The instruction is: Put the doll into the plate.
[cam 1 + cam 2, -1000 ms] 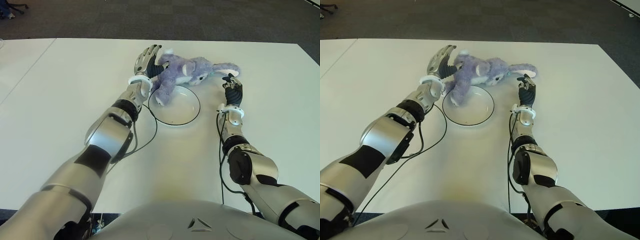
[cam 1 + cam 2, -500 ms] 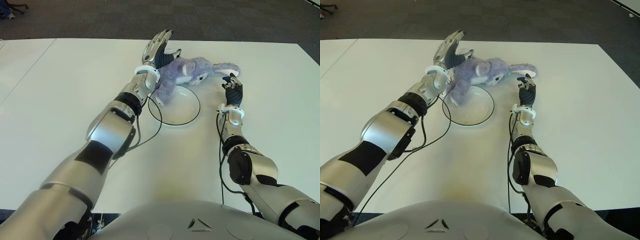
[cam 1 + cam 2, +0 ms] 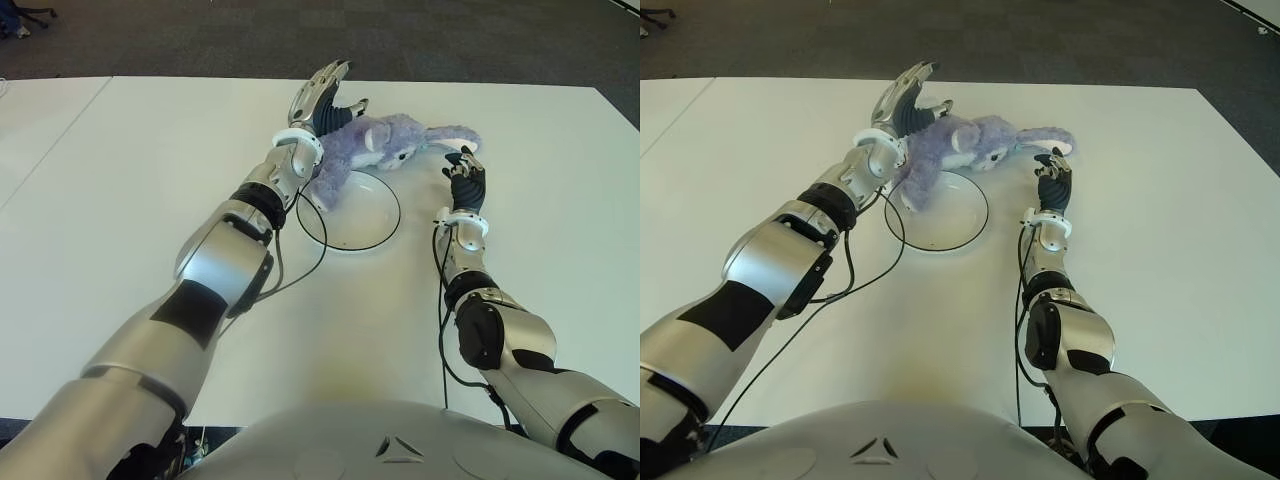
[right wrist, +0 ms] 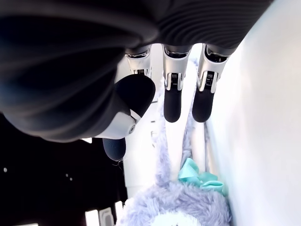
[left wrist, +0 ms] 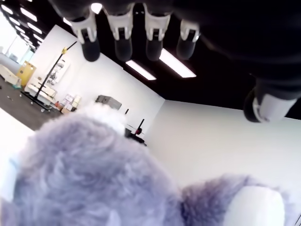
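Doll [image 3: 375,148], a purple plush animal with pale patches and a teal bow, is seen sprawled across the upper centre of the left eye frame, on the white bench [image 3: 120,200]. Only one leg of it is laid over the far-left rim of the plate [image 3: 349,211]; the body, head and long ears are outside the plate, beyond its upper edge. The plate is a shallow white dish with a dark rim, shown at the middle of the frame, and its inner surface is otherwise bare.

The left hand [image 3: 322,100] is placed at the upper left of the doll, just beside its back end. In the left wrist view its fingers [image 5: 123,40] are seen extended above the fur with a gap between, so nothing is grasped. The right hand [image 3: 465,180] is shown to the right of the plate, just below the doll's ears. In the right wrist view its fingers [image 4: 173,96] are stretched out toward the plush and the bow, and nothing is held.

A black cable [image 3: 290,285] is looped on the bench beside the left arm.
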Available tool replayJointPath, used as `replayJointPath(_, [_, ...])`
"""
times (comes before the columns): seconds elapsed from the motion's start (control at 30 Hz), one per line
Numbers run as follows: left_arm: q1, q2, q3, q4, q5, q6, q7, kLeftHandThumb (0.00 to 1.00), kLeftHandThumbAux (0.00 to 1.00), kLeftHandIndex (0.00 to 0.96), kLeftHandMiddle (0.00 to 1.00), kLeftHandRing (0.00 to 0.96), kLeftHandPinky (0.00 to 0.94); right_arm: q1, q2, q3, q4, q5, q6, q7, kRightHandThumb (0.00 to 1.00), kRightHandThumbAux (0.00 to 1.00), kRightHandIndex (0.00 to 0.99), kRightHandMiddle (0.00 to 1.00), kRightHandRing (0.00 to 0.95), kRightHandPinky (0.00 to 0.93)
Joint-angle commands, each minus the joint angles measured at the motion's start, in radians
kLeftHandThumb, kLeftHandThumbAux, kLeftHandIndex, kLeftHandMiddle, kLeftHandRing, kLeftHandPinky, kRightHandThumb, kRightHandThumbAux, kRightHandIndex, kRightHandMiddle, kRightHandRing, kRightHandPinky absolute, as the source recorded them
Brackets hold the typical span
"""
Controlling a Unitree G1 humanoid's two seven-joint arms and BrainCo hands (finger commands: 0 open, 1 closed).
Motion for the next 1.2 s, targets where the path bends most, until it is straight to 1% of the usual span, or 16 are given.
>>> replayJointPath(0.03, [0.002, -0.028, 0.024, 0.023, -0.036, 0.006, -0.076, 0.293, 0.391, 0.0, 0.0, 0.0, 0.0, 0.223, 0.112, -0.002, 0.142, 0.008, 0.097, -0.004, 1.0, 0.702, 0.431, 0.077, 0.289, 0.419])
replayJointPath(0.2, [0.013, -0.042, 0.025, 0.034, -0.041, 0.016, -0.105, 0.276, 0.38, 0.0, 0.0, 0.0, 0.0, 0.224, 0.114, -0.008, 0.142, 0.015, 0.095, 0.007, 1.0, 0.702, 0.431, 0.075, 0.292, 0.42])
replayJointPath(0.4, [0.035, -0.048, 0.01, 0.055, -0.026, 0.042, -0.151, 0.249, 0.36, 0.0, 0.0, 0.0, 0.0, 0.226, 0.114, -0.009, 0.142, 0.016, 0.092, 0.011, 1.0, 0.702, 0.432, 0.077, 0.302, 0.421])
replayJointPath(0.43, [0.034, -0.047, 0.007, 0.056, -0.024, 0.045, -0.163, 0.266, 0.349, 0.0, 0.0, 0.0, 0.0, 0.226, 0.114, -0.01, 0.142, 0.017, 0.092, 0.012, 1.0, 0.702, 0.433, 0.074, 0.303, 0.421])
replayJointPath(0.6, [0.03, -0.038, -0.018, 0.064, -0.002, 0.063, -0.232, 0.223, 0.359, 0.0, 0.0, 0.0, 0.0, 0.226, 0.116, -0.015, 0.142, 0.021, 0.093, 0.007, 1.0, 0.701, 0.433, 0.073, 0.31, 0.421])
replayJointPath(0.67, [0.029, -0.033, -0.033, 0.067, 0.011, 0.07, -0.258, 0.188, 0.349, 0.0, 0.0, 0.0, 0.0, 0.226, 0.116, -0.015, 0.142, 0.02, 0.095, 0.003, 1.0, 0.701, 0.434, 0.069, 0.309, 0.421])
replayJointPath(1.0, [0.035, -0.013, -0.064, 0.075, 0.03, 0.088, -0.342, 0.149, 0.36, 0.0, 0.0, 0.0, 0.0, 0.223, 0.121, -0.019, 0.14, 0.025, 0.094, -0.005, 1.0, 0.7, 0.435, 0.079, 0.289, 0.422])
replayJointPath(1.2, [0.04, 0.001, -0.084, 0.079, 0.053, 0.09, -0.38, 0.118, 0.347, 0.0, 0.0, 0.0, 0.0, 0.227, 0.123, -0.023, 0.142, 0.028, 0.096, -0.005, 1.0, 0.701, 0.435, 0.084, 0.292, 0.421])
